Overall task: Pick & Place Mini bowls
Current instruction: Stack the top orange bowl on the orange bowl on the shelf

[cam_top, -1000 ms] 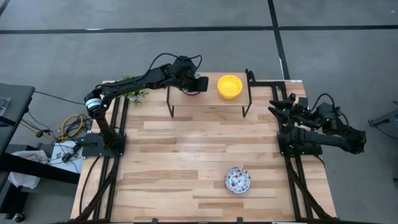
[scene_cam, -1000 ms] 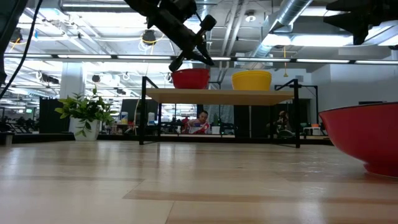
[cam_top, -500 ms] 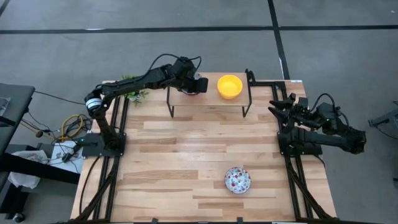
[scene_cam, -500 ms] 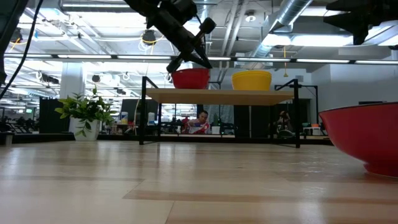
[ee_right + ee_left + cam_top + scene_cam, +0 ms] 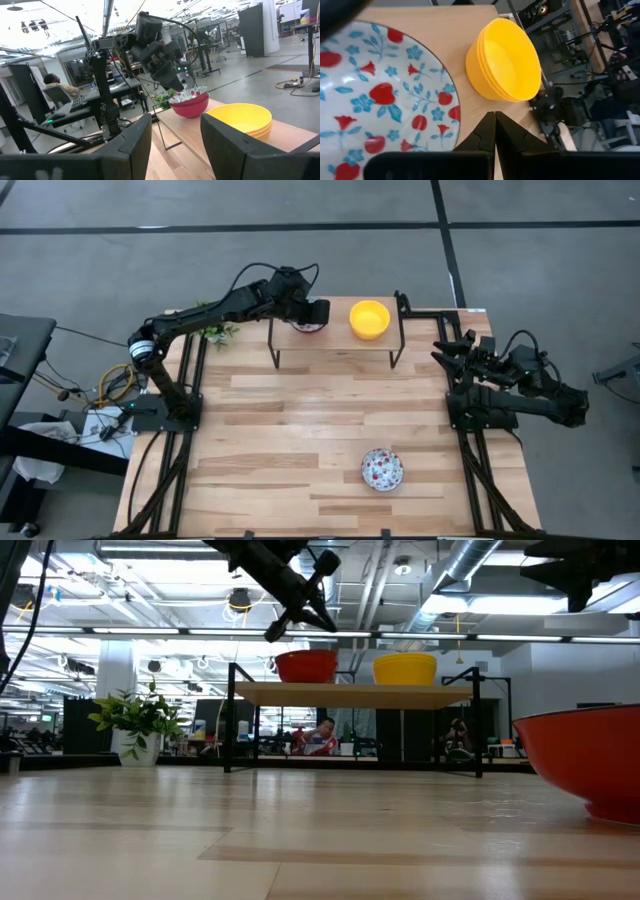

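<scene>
Room: wide workshop floor with desks, ducting and strip lights behind a pale wooden table (image 5: 300,410).
Bowl groups: three show. One yellow stack (image 5: 369,319) and one floral stack (image 5: 309,326) sit on the raised shelf (image 5: 335,340) along the table's far edge; a single floral bowl (image 5: 382,469) sits well apart on the near part of the table.
Count inside the stacks: the wrist views show several nested rims in each, but I cannot count them surely.
Look of the bowls: yellow ones are plain and glossy; floral ones are white inside with red flowers and blue leaves, red outside.
Left gripper (image 5: 494,120): fingers pressed together, holding nothing, hanging just above the floral stack on the shelf, tilted toward the yellow stack.
Right gripper (image 5: 452,350): parked off the table's right edge, fingers partly open, empty.
Around: small green potted plant (image 5: 213,330) at the far left corner, partly under the left arm; black shelf legs stand on the table.
People: two seated figures (image 5: 322,736) far behind the shelf.
</scene>
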Controlling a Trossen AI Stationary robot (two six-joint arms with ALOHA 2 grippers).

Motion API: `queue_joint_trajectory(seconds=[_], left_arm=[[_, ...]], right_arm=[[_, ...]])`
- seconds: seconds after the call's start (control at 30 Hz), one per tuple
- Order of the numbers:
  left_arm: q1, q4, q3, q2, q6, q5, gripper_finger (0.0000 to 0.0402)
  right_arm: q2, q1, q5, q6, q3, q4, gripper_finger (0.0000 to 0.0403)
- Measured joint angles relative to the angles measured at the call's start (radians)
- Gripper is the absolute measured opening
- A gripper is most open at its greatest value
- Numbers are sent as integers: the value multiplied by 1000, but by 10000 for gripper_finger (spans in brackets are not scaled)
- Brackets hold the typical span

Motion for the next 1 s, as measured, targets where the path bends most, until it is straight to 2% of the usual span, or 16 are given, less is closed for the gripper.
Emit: queue_joint_trajectory(seconds=[0.17, 0.3, 0.4, 0.57, 1.0], left_arm=[[-5, -42, 0, -8, 26, -12, 5], [-56, -58, 0, -8, 42, -21, 5], [-95, -116, 0, -8, 74, -105, 5], [-94, -109, 0, -8, 132, -220, 5], [-93, -84, 0, 24, 157, -270, 5]], right_arm=[[0, 0, 0, 0, 0, 0, 159], [0, 0, 0, 0, 0, 0, 159], [0, 0, 0, 0, 0, 0, 159], [0, 0, 0, 0, 0, 0, 159], [0, 0, -1, 0, 0, 1, 159]])
